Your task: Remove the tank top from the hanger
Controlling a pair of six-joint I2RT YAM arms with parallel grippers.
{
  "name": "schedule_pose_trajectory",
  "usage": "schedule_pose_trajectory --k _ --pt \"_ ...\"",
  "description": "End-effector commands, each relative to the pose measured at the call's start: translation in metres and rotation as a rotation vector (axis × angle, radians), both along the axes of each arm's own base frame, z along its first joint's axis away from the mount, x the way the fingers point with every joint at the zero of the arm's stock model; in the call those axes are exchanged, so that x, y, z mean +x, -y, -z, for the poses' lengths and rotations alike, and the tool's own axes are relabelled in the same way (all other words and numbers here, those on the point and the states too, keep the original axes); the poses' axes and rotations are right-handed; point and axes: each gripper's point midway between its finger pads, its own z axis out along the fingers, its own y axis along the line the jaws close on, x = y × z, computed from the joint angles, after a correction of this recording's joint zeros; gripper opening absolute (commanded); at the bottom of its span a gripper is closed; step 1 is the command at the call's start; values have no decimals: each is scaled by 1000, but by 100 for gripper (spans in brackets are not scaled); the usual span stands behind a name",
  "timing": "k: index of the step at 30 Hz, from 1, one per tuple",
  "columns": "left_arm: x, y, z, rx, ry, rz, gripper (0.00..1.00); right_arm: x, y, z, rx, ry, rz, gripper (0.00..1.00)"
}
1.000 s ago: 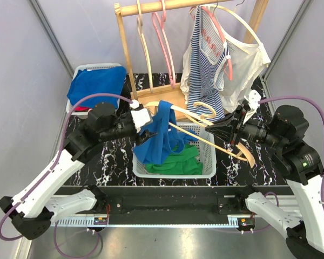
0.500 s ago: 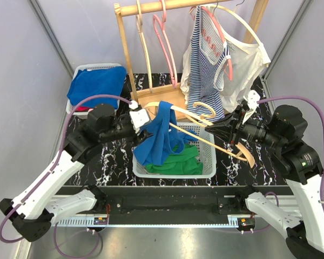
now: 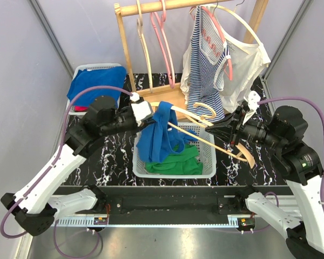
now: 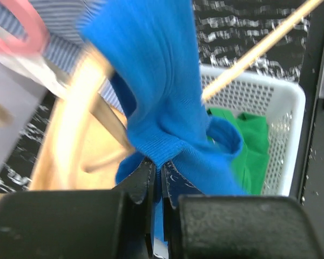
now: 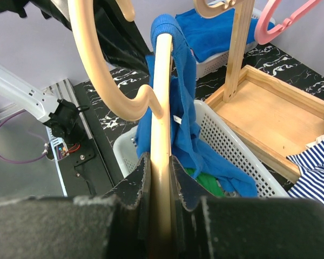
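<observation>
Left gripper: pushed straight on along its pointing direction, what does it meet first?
The blue tank top, already pinched in the left gripper. Right behind the cloth looks like the wooden hanger, though depth is unclear.

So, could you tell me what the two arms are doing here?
The right gripper is shut on a wooden hanger, holding it out over the white basket. The left gripper pinches a ribbed edge of the blue tank top. The top is not free yet: part of it is looped over the hanger's far end. A green garment lies in the basket below.
</observation>
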Motion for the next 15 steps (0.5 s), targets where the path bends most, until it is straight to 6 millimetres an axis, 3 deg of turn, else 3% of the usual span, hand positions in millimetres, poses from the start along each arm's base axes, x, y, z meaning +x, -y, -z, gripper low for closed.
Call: schedule_pose_trajectory --k 1,7,11,15 --pt "-7 -6 -61 -107 131 6 3 4 -2 -11 26 38 2 0" --pt "13 -30 -59 -91 151 -135 0 0 0 -2 3 -27 11 0" --pt "41 -51 -57 -83 219 -290 0 -15 9 7 -11 -99 34 0" --pt "71 -69 -29 9 226 -419 0 -31 20 6 -7 -111 59 1"
